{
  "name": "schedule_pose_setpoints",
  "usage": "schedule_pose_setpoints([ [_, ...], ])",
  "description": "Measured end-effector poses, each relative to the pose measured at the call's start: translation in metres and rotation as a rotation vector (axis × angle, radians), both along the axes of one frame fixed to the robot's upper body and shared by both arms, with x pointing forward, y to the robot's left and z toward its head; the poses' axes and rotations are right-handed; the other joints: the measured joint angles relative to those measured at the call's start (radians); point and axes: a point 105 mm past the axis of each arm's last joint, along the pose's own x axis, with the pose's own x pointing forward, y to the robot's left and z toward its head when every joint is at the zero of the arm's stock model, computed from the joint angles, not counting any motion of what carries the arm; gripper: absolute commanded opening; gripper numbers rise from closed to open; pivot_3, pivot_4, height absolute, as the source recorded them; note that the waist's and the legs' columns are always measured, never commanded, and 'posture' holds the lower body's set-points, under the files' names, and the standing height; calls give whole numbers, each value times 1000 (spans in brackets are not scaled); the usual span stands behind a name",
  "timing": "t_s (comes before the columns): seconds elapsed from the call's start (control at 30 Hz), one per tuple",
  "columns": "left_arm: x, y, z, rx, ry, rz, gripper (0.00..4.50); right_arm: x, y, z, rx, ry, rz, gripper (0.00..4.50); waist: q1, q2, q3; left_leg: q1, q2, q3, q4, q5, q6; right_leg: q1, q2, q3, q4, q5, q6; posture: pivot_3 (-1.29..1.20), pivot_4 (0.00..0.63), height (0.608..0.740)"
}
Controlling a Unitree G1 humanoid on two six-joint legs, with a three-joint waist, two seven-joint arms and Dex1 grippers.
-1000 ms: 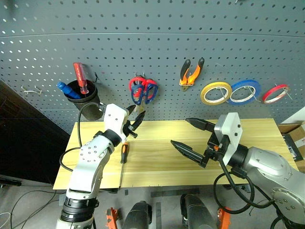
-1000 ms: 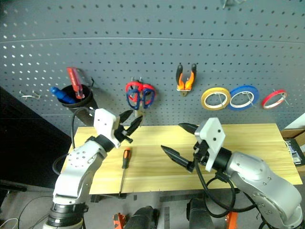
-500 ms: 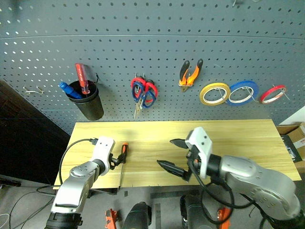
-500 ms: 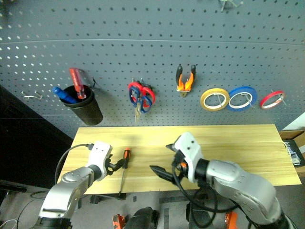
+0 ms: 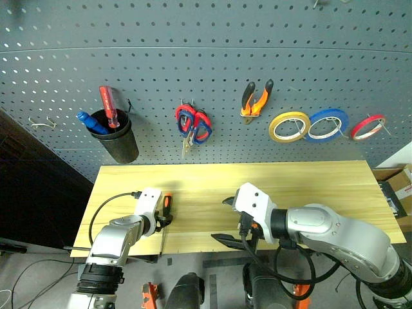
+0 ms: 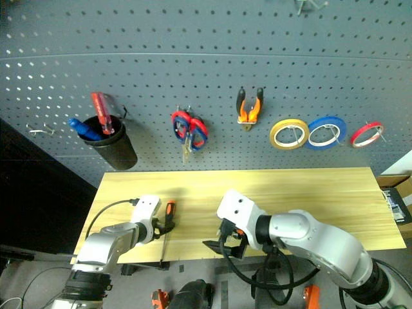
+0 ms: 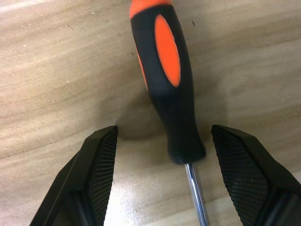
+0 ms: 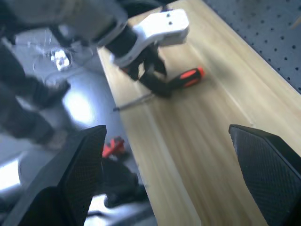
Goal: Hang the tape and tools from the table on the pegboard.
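Filling the whole background behind both claws, the pegboard (image 5: 212, 45) carried most of the things: a black cup (image 5: 118, 136) with a red-handled screwdriver (image 5: 108, 105), two scissors (image 5: 192, 123) on one hook, the pliers (image 5: 256, 98), a yellow roll (image 5: 290, 126), a blue roll (image 5: 327, 124) and, far to the right, the red tape (image 5: 370, 127). Below the board, the table (image 5: 322, 183) lay under both arms.

The right gripper (image 5: 230, 219) hung over the front middle of the table, well apart from any tool, with its two black fingers spread wide and nothing between them.

The left gripper (image 7: 162, 150) was low over the front left part of the table, pointing down at the screwdriver (image 7: 164, 80). Its fingers (image 7: 101, 165) were spread, one on each side of the lower end of the orange-and-black handle. In the left wrist view the handle lay between them, nearer to one finger, and neither pad touched it. The thin metal shaft (image 7: 196, 197) ran from the handle back toward the claw, and the tool lay flat on the wood.
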Motion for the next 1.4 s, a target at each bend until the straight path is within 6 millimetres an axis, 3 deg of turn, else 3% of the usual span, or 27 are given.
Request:
schedule_pose_setpoints([
  [0.2,1,-1,0,-6,-4,-7,950,1,0,0,-13,-23,12,4500,0,0,0,0,0,0,0,0,0,0,-2,0,0,0,0,-50,218,740],
  [0.27,2,-2,0,-7,-11,-9,524,2,0,0,-13,-31,10,4500,0,0,0,0,0,0,0,0,0,0,-2,0,0,0,0,-56,212,740],
  [0.5,6,-7,-2,-33,-30,-8,522,1,0,1,0,-40,22,4500,2,0,-9,0,0,0,0,0,0,0,-2,0,0,0,0,-56,187,740],
  [0.6,5,-9,8,-18,-158,-58,522,3,-4,3,15,-54,13,4500,1,-2,-13,0,0,0,0,0,0,0,-3,0,-1,0,0,-53,181,740],
  [0.87,-32,-34,56,-16,-549,-214,522,13,-15,33,106,-180,-1,4500,7,-3,-23,0,1,1,0,-1,-1,1,-4,1,-2,0,0,-6,164,740],
  [1.03,-13,-38,113,16,-812,-222,522,12,-24,59,195,-227,29,4500,40,-3,-33,1,0,0,1,0,0,3,1,-1,-1,2,-1,41,143,740],
  [1.2,2,-52,196,4,-1124,-208,522,9,-33,87,238,-275,74,4500,52,-6,-50,1,0,2,0,0,0,2,2,0,-2,3,0,101,117,740],
  [1.4,2,-57,243,-61,-1253,-140,522,19,-39,94,237,-283,71,4500,59,-10,-67,1,0,2,1,0,0,1,2,1,-2,3,0,129,93,740],
])
